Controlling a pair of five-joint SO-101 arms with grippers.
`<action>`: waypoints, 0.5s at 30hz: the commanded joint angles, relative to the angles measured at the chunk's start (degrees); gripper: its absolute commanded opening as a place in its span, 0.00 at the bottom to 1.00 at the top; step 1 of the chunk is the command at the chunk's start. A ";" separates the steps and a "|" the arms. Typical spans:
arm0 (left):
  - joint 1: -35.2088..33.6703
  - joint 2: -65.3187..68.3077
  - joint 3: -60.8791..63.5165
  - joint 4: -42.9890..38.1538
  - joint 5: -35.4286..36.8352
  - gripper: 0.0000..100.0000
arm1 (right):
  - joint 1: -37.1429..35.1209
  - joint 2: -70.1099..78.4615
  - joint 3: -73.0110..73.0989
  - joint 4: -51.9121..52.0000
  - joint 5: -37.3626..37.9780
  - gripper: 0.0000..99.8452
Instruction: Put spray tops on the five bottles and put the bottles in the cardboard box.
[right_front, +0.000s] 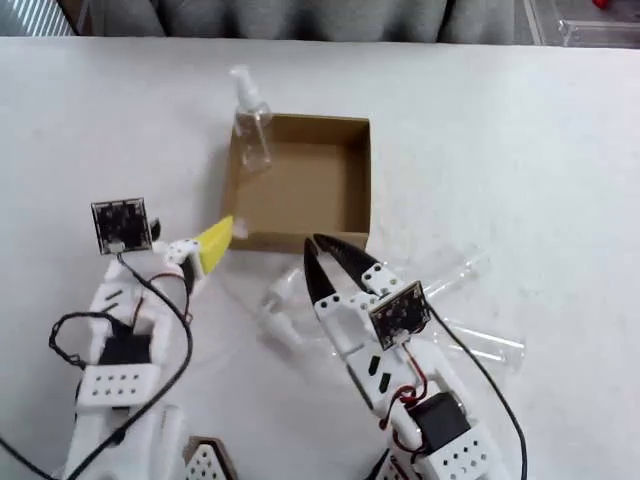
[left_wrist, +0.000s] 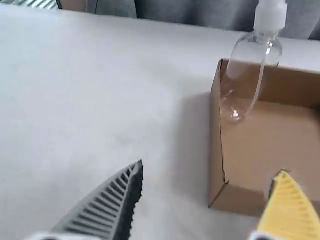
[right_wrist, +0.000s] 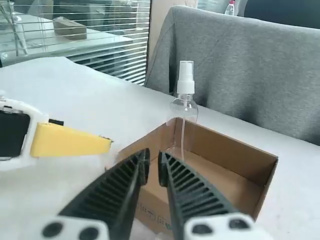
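Cardboard box (right_front: 310, 190) mid-table (right_front: 500, 130), one spray-topped bottle (right_front: 250, 125) upright in its far-left corner, loose clear bottles (right_front: 475, 262) lying near its near side, left gripper (left_wrist: 212, 170) spread wide at its near-left corner, right gripper (right_wrist: 153, 154) pressed together, empty, at its near edge

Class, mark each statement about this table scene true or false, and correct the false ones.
1. One bottle with a spray top stands upright inside the cardboard box. True.
2. The left gripper is shut on a bottle. False: it is open and holds nothing.
3. Clear bottles lie on the table outside the box, by the right arm. True.
4. The right gripper holds a spray top. False: it is shut with nothing in it.
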 joint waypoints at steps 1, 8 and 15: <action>-0.48 -7.16 -0.18 9.41 0.88 0.37 | 0.75 -0.48 0.44 0.22 0.70 0.02; -0.13 -17.45 -0.09 25.14 0.97 0.37 | 3.47 -0.48 0.44 -0.13 0.70 0.02; 1.98 -22.29 8.26 27.34 0.97 0.37 | 4.70 -0.48 -0.35 0.31 0.70 0.01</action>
